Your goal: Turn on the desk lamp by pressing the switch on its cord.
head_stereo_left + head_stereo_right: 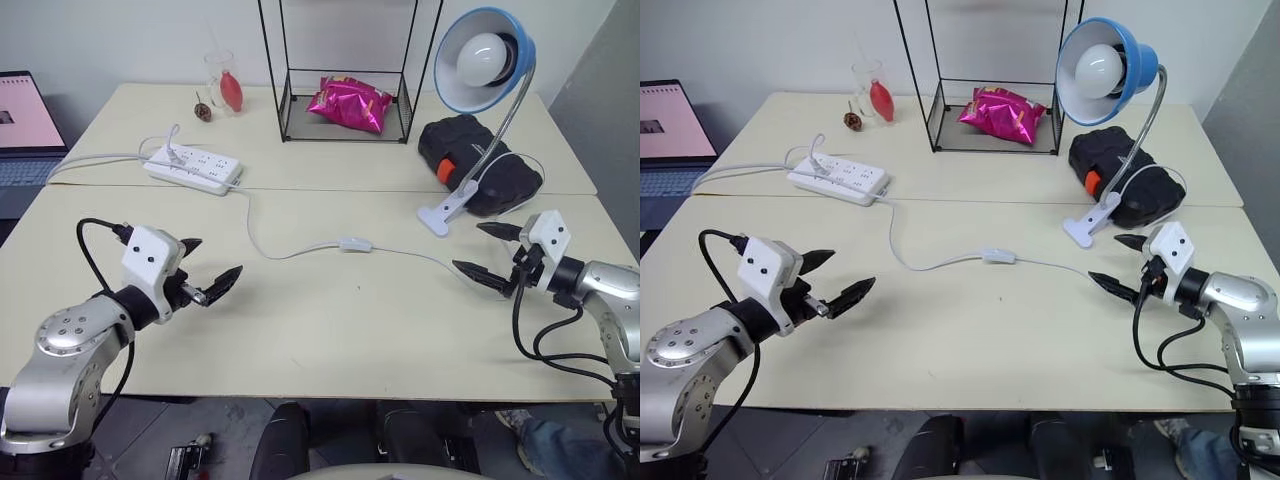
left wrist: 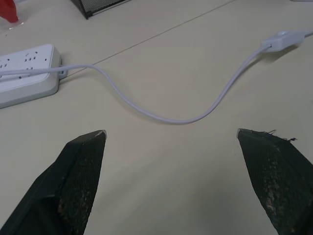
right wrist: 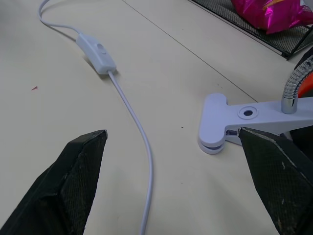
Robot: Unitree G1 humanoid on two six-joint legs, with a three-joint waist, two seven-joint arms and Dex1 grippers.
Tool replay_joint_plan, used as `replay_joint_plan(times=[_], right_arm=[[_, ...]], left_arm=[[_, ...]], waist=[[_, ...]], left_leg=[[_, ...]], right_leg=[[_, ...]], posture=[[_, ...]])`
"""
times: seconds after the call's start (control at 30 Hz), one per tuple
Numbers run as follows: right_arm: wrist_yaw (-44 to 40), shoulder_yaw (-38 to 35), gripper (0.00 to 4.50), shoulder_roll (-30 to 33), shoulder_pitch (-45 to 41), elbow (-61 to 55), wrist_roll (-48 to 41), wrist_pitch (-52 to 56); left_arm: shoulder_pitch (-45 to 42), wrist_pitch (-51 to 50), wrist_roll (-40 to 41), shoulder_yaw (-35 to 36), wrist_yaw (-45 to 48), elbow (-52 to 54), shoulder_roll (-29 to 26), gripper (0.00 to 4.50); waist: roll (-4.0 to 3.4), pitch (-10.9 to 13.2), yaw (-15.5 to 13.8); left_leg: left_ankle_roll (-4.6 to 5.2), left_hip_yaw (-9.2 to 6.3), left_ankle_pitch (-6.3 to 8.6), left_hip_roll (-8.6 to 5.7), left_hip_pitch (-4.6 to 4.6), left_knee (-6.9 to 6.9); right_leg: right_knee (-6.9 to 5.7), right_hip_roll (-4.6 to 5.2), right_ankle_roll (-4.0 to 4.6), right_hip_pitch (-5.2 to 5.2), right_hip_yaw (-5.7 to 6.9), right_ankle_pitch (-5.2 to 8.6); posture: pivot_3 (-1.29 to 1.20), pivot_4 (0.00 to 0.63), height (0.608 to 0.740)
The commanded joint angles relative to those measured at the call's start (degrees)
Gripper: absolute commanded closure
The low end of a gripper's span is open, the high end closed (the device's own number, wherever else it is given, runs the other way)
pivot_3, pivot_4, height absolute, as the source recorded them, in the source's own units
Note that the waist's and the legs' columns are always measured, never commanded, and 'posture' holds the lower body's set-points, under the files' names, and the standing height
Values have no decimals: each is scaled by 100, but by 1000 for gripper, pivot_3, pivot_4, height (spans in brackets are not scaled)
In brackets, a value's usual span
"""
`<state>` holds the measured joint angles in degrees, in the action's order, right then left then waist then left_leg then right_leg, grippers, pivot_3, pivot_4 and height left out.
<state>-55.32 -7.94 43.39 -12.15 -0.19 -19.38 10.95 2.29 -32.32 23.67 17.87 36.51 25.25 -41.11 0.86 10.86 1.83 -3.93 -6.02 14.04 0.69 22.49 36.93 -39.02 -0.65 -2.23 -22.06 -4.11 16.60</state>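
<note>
My two hands hover over the cream bench, each with its black fingers spread wide apart and gripping nothing. The left hand (image 1: 212, 268) sits near the front left of the bench, angled inward; the right hand (image 1: 490, 253) sits near the right edge, angled inward too, its fingers framing the lamp's clamp in the right wrist view.

The switch (image 1: 355, 243) lies flat on the bench roughly midway between my hands, well apart from both. The cord (image 1: 265, 248) curves from the white power strip (image 1: 193, 167) at the back left, dips toward the front, runs through the switch and continues toward the right hand.

The desk lamp (image 1: 483, 60) stands near the back right, its white clamp base (image 1: 445, 211) resting on the bench and its silver gooseneck arching up to the blue shade, which faces me with the white bulb showing. Just behind the clamp sits a black case with an orange latch (image 1: 478, 162).

Along the back edge stand a black wire frame (image 1: 345, 70) holding a pink snack bag (image 1: 350, 103), and a clear glass (image 1: 224, 82) with something red inside. A laptop (image 1: 28, 130) sits beyond the left edge.
</note>
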Motion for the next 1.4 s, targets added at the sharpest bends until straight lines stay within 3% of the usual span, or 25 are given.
replay_joint_plan(times=[0.03,0.33,0.97,1.4], right_arm=[[-24,-166,0,43,11,-234,-110,-40],[-36,-107,0,1,-69,-170,-102,-55],[248,-269,0,-381,-310,-211,-401,69],[316,-186,0,-252,-209,-1019,-620,640]], left_arm=[[-70,155,-31,29,40,160,-74,39],[-143,590,-182,-13,180,110,-65,39],[-1094,533,582,269,86,0,55,39],[-1563,298,779,-212,507,-225,-118,39]], waist=[[0,0,0],[0,0,0],[0,0,0],[0,0,0]], left_leg=[[0,0,0,0,0,0],[0,1,0,0,0,0],[0,0,0,-1,2,0],[0,-2,0,-1,5,0]], right_leg=[[0,0,0,0,0,0],[0,0,0,0,-1,0],[0,-1,3,0,0,-2],[-1,-3,21,-3,2,-13]], posture=[[0,150,740],[0,150,740],[0,150,740],[0,150,740]])
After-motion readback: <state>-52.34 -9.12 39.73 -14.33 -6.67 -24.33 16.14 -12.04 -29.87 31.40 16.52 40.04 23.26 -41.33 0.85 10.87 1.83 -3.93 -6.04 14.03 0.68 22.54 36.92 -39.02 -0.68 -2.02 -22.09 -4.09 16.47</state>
